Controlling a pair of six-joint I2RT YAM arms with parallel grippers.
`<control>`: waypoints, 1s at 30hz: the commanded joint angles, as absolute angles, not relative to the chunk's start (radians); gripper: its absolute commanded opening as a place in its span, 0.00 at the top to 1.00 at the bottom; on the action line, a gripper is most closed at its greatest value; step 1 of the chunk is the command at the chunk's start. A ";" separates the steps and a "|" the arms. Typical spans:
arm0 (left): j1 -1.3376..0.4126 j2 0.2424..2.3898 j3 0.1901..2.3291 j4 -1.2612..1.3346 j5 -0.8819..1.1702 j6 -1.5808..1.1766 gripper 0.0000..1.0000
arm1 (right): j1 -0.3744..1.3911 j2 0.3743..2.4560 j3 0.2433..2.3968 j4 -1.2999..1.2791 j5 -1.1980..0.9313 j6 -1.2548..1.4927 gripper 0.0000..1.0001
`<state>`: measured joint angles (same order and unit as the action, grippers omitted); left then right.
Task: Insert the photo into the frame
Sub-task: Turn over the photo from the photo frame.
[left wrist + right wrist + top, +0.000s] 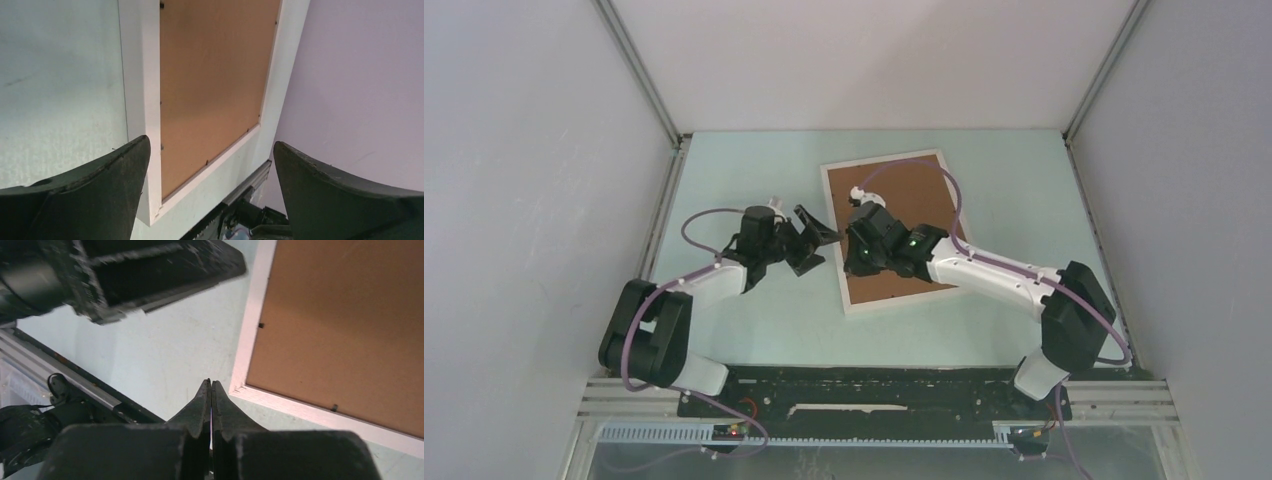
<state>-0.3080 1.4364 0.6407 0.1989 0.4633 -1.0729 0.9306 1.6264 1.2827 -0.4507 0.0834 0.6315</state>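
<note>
Frame [880, 160] is laid flat on the far middle of the table [754, 320], with a brown backing board [914, 195] seated inside its white rim. The left gripper [211, 142] is held just beside the frame's left edge, its fingers spread wide apart. The right gripper [211, 390] is positioned by the frame's near-left corner, its fingers pressed together.

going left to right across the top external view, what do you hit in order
left arm's base → left gripper → frame, lying with its brown backing board facing up → right arm's base
</note>
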 commanded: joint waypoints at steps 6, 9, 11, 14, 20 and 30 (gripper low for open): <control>-0.337 1.591 0.781 0.144 0.375 -0.935 0.13 | 0.726 1.513 1.179 -0.609 0.011 0.508 0.43; -0.360 1.655 0.836 0.114 0.358 -0.927 0.25 | 0.677 1.583 1.223 -0.705 -0.084 0.414 0.31; -0.353 1.646 0.819 0.126 0.331 -0.945 0.26 | 0.707 1.638 1.252 -0.726 -0.030 0.457 0.31; -0.299 1.599 0.787 0.117 0.333 -0.948 0.15 | 0.794 1.707 1.291 -0.704 0.060 0.600 0.28; -0.175 1.460 0.680 0.065 0.364 -0.923 0.04 | 0.954 1.928 1.536 -0.834 0.188 0.762 0.32; -0.089 1.390 0.677 -0.051 0.441 -0.853 0.05 | 1.004 2.186 1.862 -1.106 0.228 0.818 0.42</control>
